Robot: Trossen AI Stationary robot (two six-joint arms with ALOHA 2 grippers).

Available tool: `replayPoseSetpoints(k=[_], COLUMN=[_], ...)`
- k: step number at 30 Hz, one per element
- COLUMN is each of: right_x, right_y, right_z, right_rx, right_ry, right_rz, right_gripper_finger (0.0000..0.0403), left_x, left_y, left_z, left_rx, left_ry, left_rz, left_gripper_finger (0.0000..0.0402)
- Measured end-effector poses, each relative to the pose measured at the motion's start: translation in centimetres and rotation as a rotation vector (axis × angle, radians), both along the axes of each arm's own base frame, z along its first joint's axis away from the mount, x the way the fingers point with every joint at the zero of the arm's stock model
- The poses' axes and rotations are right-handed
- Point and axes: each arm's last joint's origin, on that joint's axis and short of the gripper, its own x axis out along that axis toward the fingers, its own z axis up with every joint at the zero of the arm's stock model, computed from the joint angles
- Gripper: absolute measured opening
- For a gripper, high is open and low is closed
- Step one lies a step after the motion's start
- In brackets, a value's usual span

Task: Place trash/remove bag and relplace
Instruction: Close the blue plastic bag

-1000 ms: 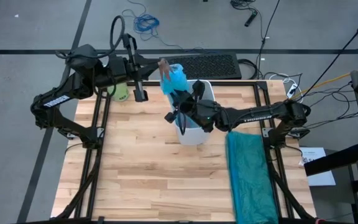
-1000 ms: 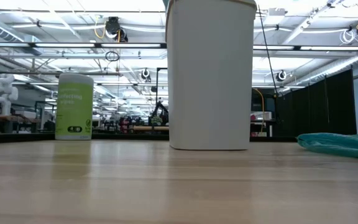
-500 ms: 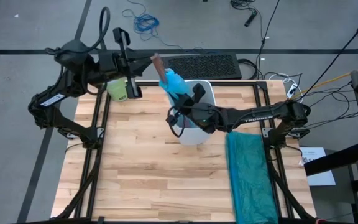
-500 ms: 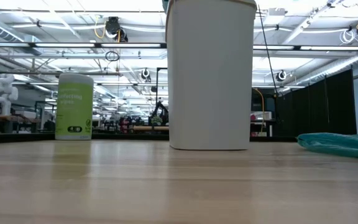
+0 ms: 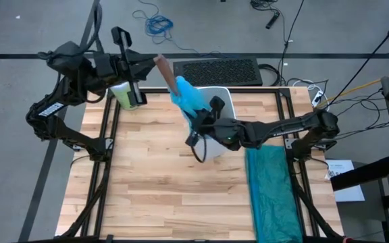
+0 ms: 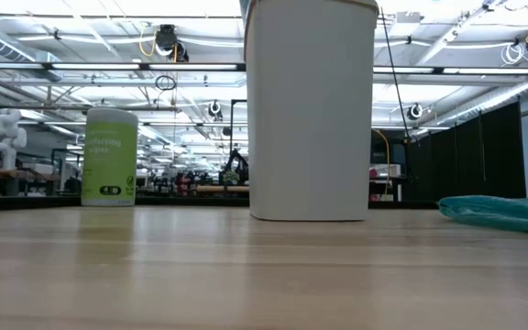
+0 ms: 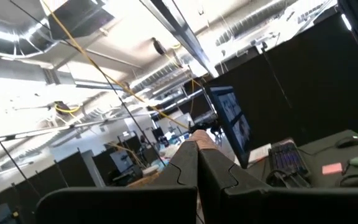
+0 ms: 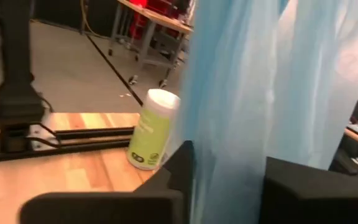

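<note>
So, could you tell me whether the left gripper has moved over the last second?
Yes. In the high view the left gripper has swung leftward, away from the white wastebasket and over the green bottle.
</note>
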Motion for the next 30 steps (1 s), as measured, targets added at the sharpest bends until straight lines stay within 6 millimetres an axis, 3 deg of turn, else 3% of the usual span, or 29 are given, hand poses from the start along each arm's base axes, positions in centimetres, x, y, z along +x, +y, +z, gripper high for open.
replayPoseSetpoints(k=[6,16,23,30], right_x=[-1.7,-2.7,-3.0,-2.4], right_y=[1.7,2.5,2.9,-1.6], right_z=[1.8,2.6,3.1,3.0], right_rx=[0.017,0.038,-0.054,-0.039], right_ry=[-0.041,-0.059,-0.038,-0.039], right_rz=[0.081,0.117,0.027,-0.030], right_gripper_finger=[0.0134,0.0292,0.0336,0.0342], left_x=[0.1,0.4,0.4,0.5], left_y=[0.1,0.2,0.2,0.2], left_z=[-0.1,-0.5,-0.6,-0.7], left_rx=[-0.008,-0.017,-0.026,-0.033], left_ry=[0.012,0.039,0.057,0.062], left_rz=[0.016,0.030,0.043,0.041], left_gripper_finger=[0.0000,0.0000,0.0000,0.0000])
